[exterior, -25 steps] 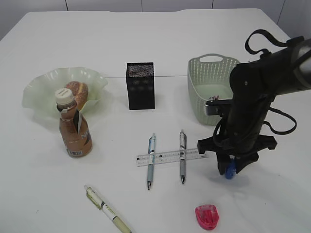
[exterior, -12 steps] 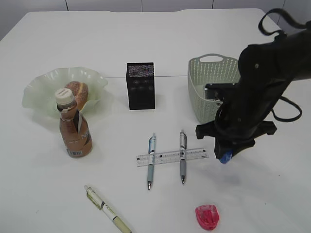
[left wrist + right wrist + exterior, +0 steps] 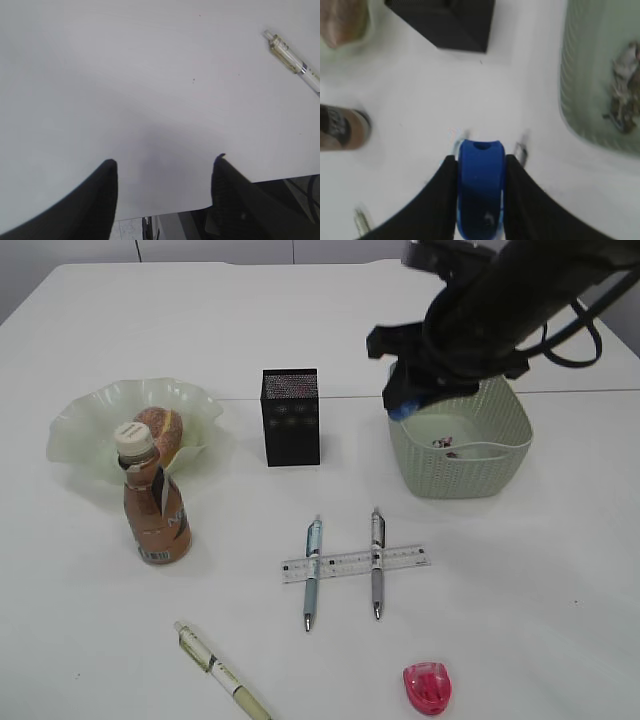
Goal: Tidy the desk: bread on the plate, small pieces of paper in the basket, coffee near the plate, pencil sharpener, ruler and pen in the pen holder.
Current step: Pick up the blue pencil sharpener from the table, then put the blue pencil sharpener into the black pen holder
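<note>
Desk scene with the right gripper (image 3: 480, 200) pinching a blue pencil sharpener (image 3: 480, 187) above the basket's (image 3: 505, 475) near-left rim.

At 9 o'clock on the desk (image 3: 530, 620) the ruffled plate (image 3: 80, 435) holds the bread (image 3: 160, 432); the coffee (image 3: 152, 505) stands just in front of the plate, its label too blurred and turned away to read. The black mesh pen holder (image 3: 290, 416) stands at 12 o'clock, its contents hidden. At centre the ruler (image 3: 357, 562), with fine unreadable markings, lies under two pens (image 3: 312, 570); a third pen (image 3: 220, 672) lies at 7 o'clock and a pink sharpener (image 3: 427, 686) at 5 o'clock. At 2 o'clock the basket holds small paper scraps (image 3: 622, 87). The left gripper (image 3: 162, 195) hovers spread over bare tabletop, holding nothing.
</note>
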### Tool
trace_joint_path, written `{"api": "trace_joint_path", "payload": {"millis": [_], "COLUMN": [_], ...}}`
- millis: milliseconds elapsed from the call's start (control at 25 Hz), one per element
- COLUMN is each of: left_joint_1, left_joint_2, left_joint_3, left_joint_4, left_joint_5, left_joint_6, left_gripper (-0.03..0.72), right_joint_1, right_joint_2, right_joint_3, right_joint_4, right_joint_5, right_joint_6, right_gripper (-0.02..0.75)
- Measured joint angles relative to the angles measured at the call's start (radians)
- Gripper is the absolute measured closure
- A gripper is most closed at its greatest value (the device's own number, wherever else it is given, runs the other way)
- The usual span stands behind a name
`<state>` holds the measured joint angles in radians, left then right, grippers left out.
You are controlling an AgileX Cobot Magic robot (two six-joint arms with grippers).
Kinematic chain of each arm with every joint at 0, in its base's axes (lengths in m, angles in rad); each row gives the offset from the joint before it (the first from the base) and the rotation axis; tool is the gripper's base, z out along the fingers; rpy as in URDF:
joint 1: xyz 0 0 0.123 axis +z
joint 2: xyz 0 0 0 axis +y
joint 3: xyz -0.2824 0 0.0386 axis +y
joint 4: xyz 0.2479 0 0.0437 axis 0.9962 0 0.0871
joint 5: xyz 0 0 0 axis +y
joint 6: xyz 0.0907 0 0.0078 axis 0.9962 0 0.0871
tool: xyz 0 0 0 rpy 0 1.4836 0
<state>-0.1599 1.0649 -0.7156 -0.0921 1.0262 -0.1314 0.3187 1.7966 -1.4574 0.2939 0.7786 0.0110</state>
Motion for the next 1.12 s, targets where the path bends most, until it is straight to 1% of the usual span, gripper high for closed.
{"api": "trace_joint_path", "payload": {"millis": [280,720,1000,1120], "left_joint_1": [0.0,0.0,0.0,0.0], "left_joint_2": [0.0,0.0,0.0,0.0], "left_joint_3": [0.0,0.0,0.0,0.0], "left_joint_4": [-0.008,-0.023,-0.026,-0.029], "left_joint_5": [0.0,0.002,0.002,0.002], "left_joint_6": [0.0,0.0,0.0,0.0], "left_gripper": [0.255,0.255,0.255,0.255], "right_joint_1": [-0.062,-0.067,-0.067,-0.069], "right_joint_2": [0.128,0.438,0.551,0.577], "right_joint_3": [-0.224,-0.463,-0.558,-0.574], "right_joint_4": [0.235,0.624,0.716,0.778], "right_joint_5": [-0.006,-0.009,-0.018,-0.034], "right_joint_6": [-0.164,-0.485,-0.559,-0.594], "right_gripper": [0.564,0.564,0.564,0.564]}}
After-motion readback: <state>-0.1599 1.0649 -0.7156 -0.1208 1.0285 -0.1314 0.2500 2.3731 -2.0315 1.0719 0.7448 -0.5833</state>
